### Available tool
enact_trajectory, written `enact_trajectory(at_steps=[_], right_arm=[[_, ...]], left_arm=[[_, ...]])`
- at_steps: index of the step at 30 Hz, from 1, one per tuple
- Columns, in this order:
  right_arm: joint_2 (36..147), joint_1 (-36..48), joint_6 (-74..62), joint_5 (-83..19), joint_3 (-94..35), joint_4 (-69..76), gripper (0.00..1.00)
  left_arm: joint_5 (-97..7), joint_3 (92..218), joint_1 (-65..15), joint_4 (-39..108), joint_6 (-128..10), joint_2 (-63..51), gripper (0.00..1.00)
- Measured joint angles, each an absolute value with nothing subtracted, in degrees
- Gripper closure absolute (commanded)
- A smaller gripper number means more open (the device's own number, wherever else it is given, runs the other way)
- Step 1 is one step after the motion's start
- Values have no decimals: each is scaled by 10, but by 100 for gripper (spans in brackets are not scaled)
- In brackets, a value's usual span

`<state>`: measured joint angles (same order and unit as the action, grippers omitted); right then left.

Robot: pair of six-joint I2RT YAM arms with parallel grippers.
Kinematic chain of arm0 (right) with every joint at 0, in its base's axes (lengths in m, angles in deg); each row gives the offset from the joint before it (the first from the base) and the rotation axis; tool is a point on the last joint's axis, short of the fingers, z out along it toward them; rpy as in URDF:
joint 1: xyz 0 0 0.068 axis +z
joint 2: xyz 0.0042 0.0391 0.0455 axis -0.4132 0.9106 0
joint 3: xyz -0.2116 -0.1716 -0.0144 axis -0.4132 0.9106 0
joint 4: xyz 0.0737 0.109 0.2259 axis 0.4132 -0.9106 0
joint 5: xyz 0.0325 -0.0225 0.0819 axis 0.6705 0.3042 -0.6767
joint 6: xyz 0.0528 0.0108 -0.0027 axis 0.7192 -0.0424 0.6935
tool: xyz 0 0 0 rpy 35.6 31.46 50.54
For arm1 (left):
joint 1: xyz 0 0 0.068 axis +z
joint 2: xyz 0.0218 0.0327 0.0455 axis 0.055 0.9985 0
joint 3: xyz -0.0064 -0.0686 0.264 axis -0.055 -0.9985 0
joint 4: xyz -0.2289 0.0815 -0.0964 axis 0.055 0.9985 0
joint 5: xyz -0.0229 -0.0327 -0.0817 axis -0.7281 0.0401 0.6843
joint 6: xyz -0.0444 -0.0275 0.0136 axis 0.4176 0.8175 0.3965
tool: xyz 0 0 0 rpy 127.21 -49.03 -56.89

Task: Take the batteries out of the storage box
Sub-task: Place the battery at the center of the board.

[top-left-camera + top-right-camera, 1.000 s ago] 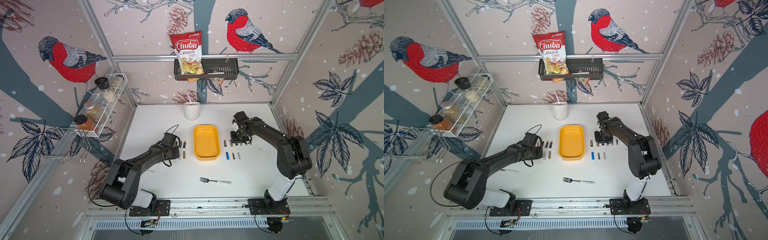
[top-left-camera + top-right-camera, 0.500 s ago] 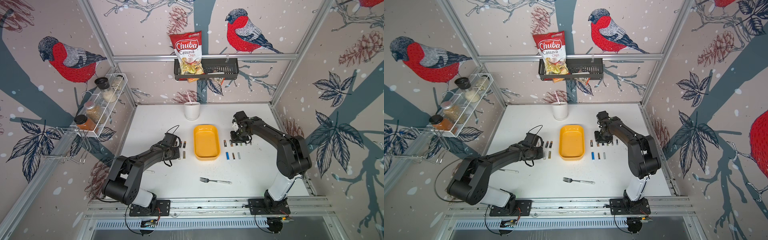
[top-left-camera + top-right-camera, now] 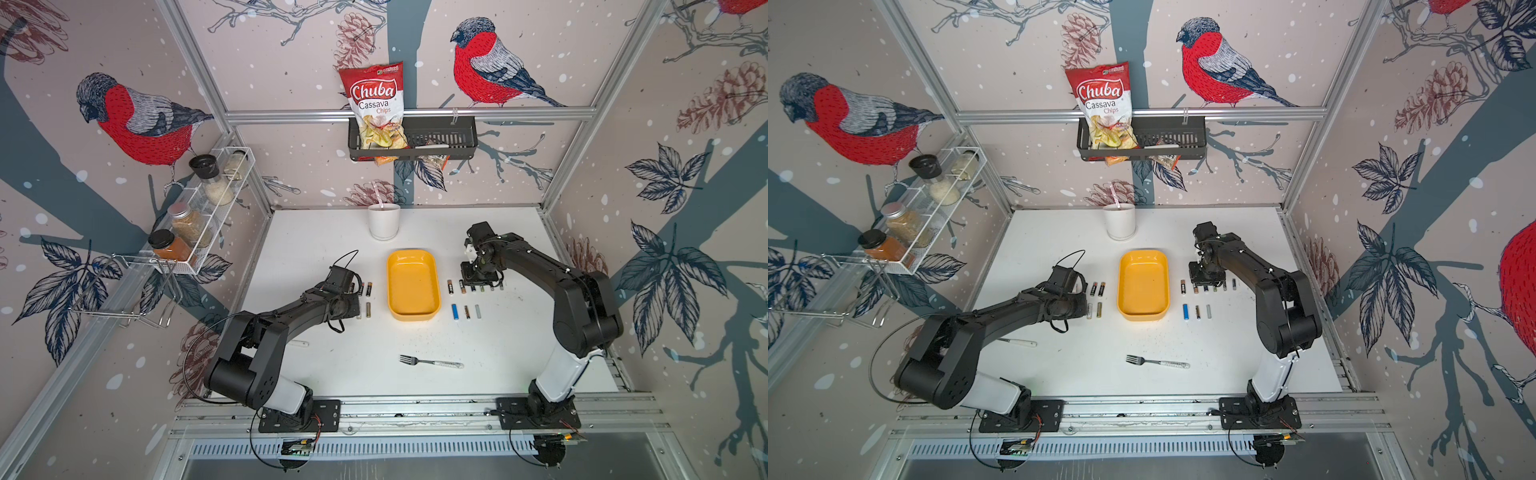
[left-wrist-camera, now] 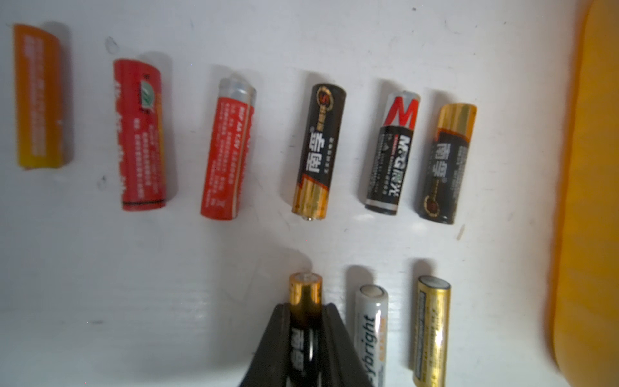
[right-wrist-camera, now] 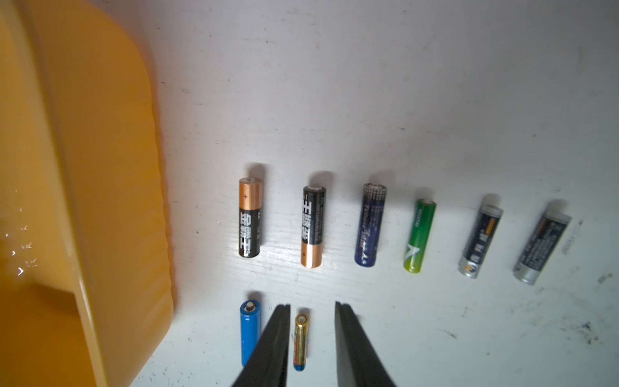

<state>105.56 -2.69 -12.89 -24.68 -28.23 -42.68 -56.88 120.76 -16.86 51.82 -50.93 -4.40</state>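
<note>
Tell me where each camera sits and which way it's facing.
Top views: high in front, looking down on the white table; both black arms show.
Left wrist: faces down at battery rows; left gripper shut on a black-and-gold battery.
Right wrist: faces down likewise; right gripper open astride a thin gold battery.
Shared: all show the yellow plastic storage box.
</note>
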Motion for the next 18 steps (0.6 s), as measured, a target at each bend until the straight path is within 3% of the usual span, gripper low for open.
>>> enact_trajectory(at_steps=[8, 18], right_arm=[[1056, -26, -129, -247, -282, -427, 70], [1056, -26, -129, -247, -280, -426, 70]], left_arm=[[-561, 1204, -169, 521, -508, -50, 74], [-560, 1200, -169, 528, -499, -57, 74]])
